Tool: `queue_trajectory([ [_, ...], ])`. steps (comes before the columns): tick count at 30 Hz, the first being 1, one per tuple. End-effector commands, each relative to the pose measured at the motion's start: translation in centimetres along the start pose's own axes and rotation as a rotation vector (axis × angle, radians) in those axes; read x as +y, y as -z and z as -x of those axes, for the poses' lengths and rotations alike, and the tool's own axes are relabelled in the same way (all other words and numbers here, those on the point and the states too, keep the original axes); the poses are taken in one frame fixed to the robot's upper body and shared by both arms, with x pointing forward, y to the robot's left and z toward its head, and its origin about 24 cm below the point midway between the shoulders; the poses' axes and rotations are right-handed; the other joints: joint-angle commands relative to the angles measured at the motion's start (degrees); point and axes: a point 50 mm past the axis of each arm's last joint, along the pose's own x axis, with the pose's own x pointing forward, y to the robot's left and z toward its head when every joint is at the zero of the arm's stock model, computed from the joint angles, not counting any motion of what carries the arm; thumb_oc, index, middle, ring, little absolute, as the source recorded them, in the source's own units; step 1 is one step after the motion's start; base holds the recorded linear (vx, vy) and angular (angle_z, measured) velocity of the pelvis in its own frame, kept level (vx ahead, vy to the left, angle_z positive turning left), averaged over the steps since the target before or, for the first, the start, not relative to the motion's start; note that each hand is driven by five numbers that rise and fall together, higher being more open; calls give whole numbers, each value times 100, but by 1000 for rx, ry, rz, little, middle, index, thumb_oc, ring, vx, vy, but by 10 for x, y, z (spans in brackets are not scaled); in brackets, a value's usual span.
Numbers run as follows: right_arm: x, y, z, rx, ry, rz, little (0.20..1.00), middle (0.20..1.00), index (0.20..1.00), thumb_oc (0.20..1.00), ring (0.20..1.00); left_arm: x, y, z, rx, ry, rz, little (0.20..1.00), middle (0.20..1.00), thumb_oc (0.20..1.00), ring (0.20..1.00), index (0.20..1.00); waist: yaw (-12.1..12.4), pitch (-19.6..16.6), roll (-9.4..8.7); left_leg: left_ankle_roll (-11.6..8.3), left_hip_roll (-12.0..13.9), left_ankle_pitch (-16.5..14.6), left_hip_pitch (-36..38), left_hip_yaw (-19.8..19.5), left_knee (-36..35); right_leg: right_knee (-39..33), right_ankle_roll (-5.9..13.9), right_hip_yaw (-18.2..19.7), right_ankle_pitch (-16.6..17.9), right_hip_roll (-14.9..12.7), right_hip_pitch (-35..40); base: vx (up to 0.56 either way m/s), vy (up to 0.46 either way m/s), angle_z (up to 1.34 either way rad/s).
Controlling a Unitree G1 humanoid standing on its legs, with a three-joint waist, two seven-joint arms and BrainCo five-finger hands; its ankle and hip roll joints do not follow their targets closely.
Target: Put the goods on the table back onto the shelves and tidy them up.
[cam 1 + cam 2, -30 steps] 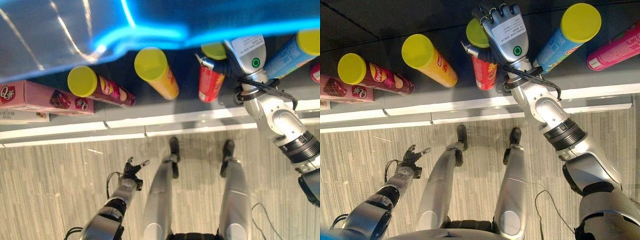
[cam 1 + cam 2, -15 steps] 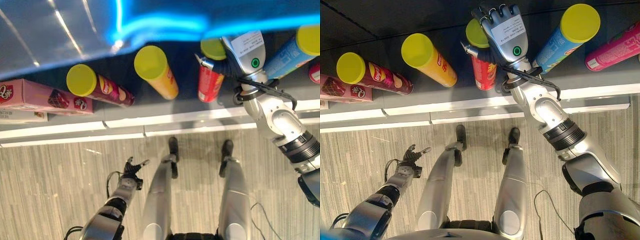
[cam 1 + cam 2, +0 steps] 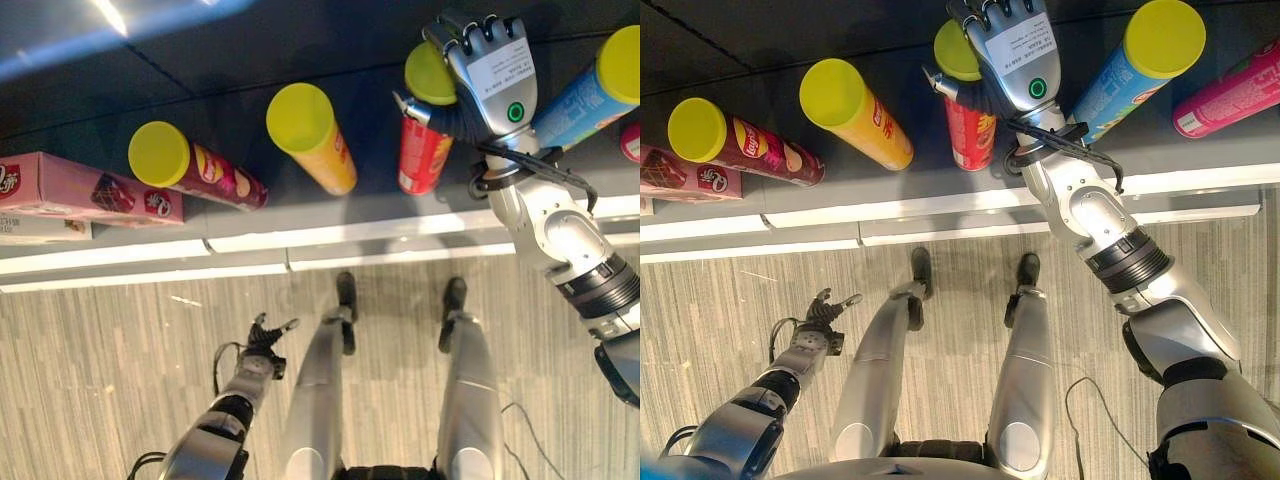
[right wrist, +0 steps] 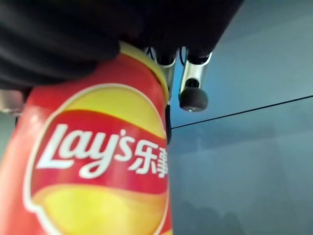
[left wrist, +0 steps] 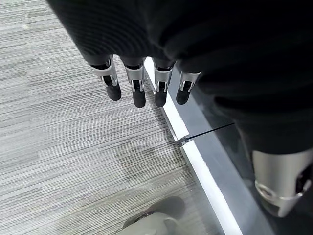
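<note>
On the dark shelf (image 3: 840, 190), the right hand (image 3: 1012, 60) held the red can (image 3: 970, 130), its fingers curled round the can's upper part just under the yellow lid, as the right wrist view also showed with the can pressed against the palm. Over the last second the hand and can had shifted a little further up and back onto the shelf, while the whole view moved slightly with the head. The can stood between the yellow can (image 3: 855, 112) and the blue can (image 3: 1130, 70), with the maroon can (image 3: 740, 145) and pink box (image 3: 85, 190) further left and a pink can (image 3: 1230, 95) at the right. The placing looked nearly done; release seemed next. The left hand (image 3: 820, 320) hung low over the floor (image 5: 58, 147), fingers relaxed and holding nothing.
</note>
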Motion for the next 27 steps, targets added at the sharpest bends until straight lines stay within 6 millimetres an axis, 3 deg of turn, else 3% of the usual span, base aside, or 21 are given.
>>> queue_trajectory([
  [1,-18,-1,-19,-16,115,4,200,200,200,200,200,8,15,0,65,-49,9,1000,1000,1000,1000,1000,15,-284,-5,-298,396,-610,-156,-62,323,-388,201,47,487,-474,-43,0,0,0],
  [6,-16,-2,-17,-15,106,-5,216,216,216,216,216,8,14,0,64,-49,7,1000,1000,1000,1000,1000,7,-267,-21,-303,395,-602,-185,-65,341,-370,196,64,490,-460,-68,0,0,0],
  [7,-16,-2,-17,-15,109,-6,715,715,715,715,715,8,14,0,64,-51,8,1000,1000,1000,1000,1000,7,-265,-24,-303,395,-600,-191,-67,346,-363,196,68,491,-458,-73,0,0,0],
  [8,-16,-2,-16,-11,110,-9,1000,1000,1000,1000,1000,8,14,0,66,-51,6,1000,1000,1000,1000,1000,6,-269,-22,-304,393,-596,-191,-67,341,-363,197,66,490,-456,-72,0,0,0],
  [21,-21,-8,-12,-8,145,-73,1000,1000,1000,1000,1000,8,14,0,67,-56,2,1000,1000,1000,1000,1000,-27,-275,-35,-293,417,-629,-145,-40,369,-346,197,95,493,-451,-48,0,0,0],
  [27,-32,-13,13,22,201,-178,1000,1000,1000,1000,1000,5,20,2,84,-55,6,1000,1000,1000,1000,1000,-124,-319,-113,-284,440,-676,67,-20,354,-417,216,71,483,-454,172,6,1,-1],
])
